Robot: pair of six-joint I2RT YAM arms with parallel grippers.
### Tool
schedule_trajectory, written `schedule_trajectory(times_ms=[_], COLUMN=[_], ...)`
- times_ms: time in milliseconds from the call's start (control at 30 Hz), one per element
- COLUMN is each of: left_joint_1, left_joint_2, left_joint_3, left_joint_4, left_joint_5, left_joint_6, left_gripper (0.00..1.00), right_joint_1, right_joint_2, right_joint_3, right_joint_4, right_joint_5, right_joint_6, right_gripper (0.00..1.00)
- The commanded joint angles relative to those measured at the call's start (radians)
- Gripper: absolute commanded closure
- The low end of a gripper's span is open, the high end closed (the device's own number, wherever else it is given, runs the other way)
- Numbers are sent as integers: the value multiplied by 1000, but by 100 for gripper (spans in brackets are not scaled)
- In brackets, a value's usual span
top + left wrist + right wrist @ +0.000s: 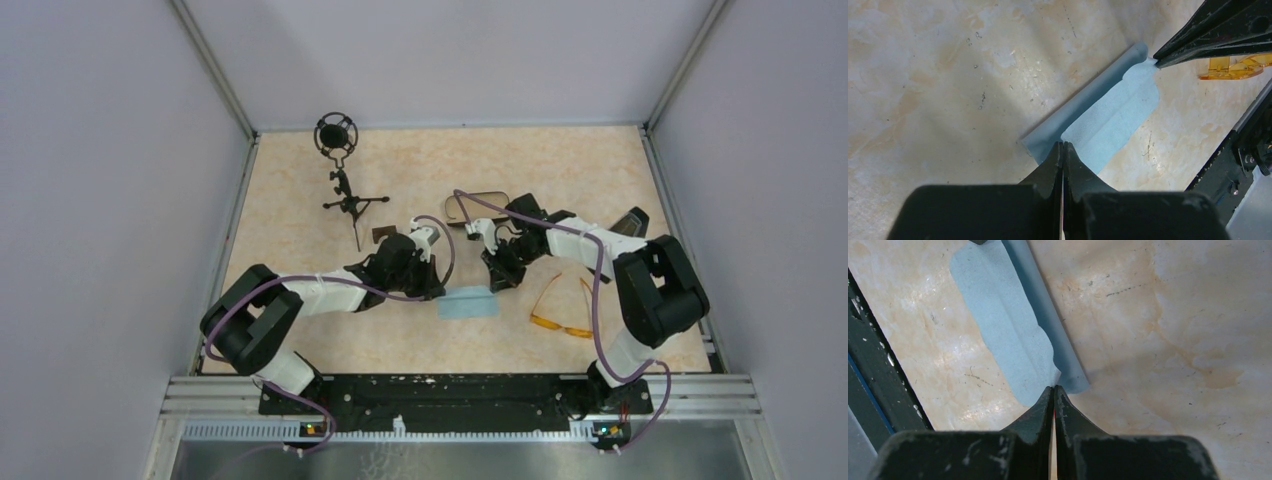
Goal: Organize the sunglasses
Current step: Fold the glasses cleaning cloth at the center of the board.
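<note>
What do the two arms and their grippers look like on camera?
Both arms match: the left arm and right arm have white links between bulky black joint housings, each trailed by a looping purple cable. The left gripper and right gripper have matte black, wedge-shaped fingers tapering to points, scuffed with pale scratches.

matt cloth (1108,120), glossy tabletop (948,75), translucent plastic sunglasses (1233,67)

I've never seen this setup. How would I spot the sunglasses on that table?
Find the beige table, then its near right part. Just right of the folded blue cloth lie the sunglasses, arms spread: the only see-through orange thing there.
</note>
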Motion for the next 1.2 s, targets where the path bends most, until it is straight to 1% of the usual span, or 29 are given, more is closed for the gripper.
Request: schedule_trajectory(times_ms=[0,400,500,667,733,800,933,1000,1067,1167], left_joint_1=[-3,-3,-4,-6,-22,-41,-50,-50,-50,-49], left_joint_2=[-31,-5,-7,-20,-49,-88,-167,-194,-204,-190], left_joint_3=[-8,3,-2,-21,-42,-61,-78,-69,-58,-38], left_joint_4=[47,62,60,64,87,84,58,28,2,-17], left_joint_5=[20,51,53,71,112,114,109,75,16,-65], left_joint_6=[0,0,1,1,5,5,1,16,37,51], left_gripper=[100,100,100,100,100,99,97,95,92,80], right_joint_1=[9,12,12,13,16,18,17,8,-25,-87], right_joint_2=[-37,-15,-12,-14,-19,-30,-59,-65,-62,-53], right_joint_3=[-13,-34,-34,-40,-45,-51,-62,-52,-22,35], right_joint_4=[3,16,16,1,-33,-69,-112,-110,-121,-127], right_joint_5=[-29,-25,-35,-65,-94,-126,-158,-160,-197,-234], right_joint_6=[-23,-39,-40,-61,-86,-123,-199,-198,-189,-169], right_gripper=[100,100,98,89,84,79,78,78,79,79])
